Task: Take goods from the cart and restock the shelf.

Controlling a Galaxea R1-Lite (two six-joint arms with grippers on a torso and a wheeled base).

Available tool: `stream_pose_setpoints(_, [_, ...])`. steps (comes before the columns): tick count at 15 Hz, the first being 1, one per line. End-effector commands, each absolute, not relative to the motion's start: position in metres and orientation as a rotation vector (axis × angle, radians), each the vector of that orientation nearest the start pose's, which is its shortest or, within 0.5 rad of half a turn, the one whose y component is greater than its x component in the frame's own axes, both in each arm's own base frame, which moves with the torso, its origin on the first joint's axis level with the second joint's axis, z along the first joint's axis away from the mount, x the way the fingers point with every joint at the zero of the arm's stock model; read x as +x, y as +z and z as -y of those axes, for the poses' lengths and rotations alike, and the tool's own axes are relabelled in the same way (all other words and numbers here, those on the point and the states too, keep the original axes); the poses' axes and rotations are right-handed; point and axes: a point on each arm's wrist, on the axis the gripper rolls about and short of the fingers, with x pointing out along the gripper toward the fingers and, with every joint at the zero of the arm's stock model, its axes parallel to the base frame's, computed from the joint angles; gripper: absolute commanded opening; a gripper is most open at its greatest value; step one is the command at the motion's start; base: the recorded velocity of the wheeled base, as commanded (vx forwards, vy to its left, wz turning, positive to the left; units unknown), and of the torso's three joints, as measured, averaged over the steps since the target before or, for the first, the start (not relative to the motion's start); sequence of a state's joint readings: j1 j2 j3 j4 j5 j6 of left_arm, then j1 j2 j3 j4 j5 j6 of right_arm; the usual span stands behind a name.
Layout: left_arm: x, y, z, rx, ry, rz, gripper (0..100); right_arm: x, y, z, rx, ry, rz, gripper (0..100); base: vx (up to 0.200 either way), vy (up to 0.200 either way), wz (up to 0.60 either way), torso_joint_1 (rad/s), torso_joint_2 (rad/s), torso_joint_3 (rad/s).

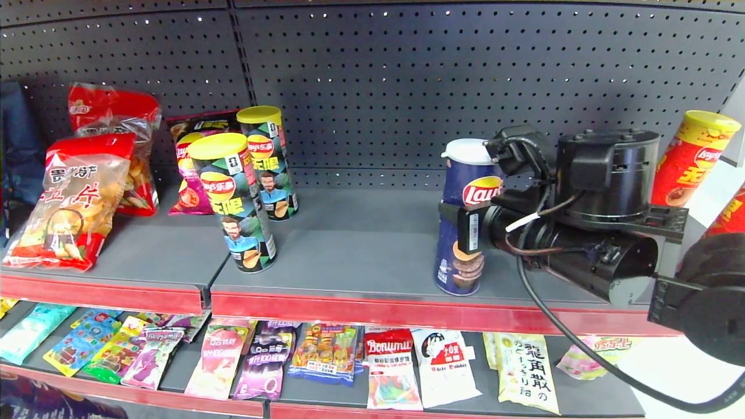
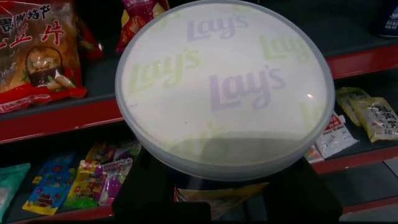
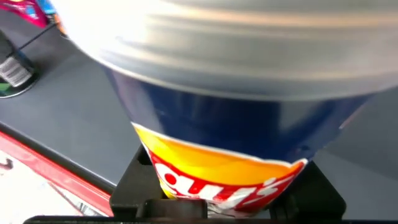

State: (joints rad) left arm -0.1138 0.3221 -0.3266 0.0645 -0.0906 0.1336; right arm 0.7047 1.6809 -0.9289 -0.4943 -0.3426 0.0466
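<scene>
A grey shelf [image 1: 361, 233] with a holey wall [image 1: 407, 87] behind. The left gripper [image 2: 224, 200] hugs a white-lid can [image 2: 224, 81] out in front. On the shelf: red snack bags [image 1: 75, 192], two yellow-lid cans [image 1: 233, 198], then the blue can [image 1: 472, 187] near the front edge, right gripper [image 1: 464, 231] closed round its middle. Let go crooked, it could tumble off.

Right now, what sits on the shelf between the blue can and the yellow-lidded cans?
Nothing. In the head view the grey shelf is bare between the blue can and the nearer yellow-lidded can.
</scene>
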Motion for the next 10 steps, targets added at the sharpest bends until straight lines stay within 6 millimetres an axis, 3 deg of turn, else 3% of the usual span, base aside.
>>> stream_pose_setpoints(1, [-0.0082,0.1651,0.0011,0.134,-0.208,-0.046,0,0.2375,0.2068,-0.1956,-0.09,0.348,-0.236,0,0.0,0.0,0.0,0.0,0.0,0.0])
stream_pose_setpoints(10, [-0.008,0.1626,0.0011,0.134,-0.208,-0.052,0,0.239,0.2064,-0.2042,-0.07,0.283,-0.228,0,0.0,0.0,0.0,0.0,0.0,0.0])
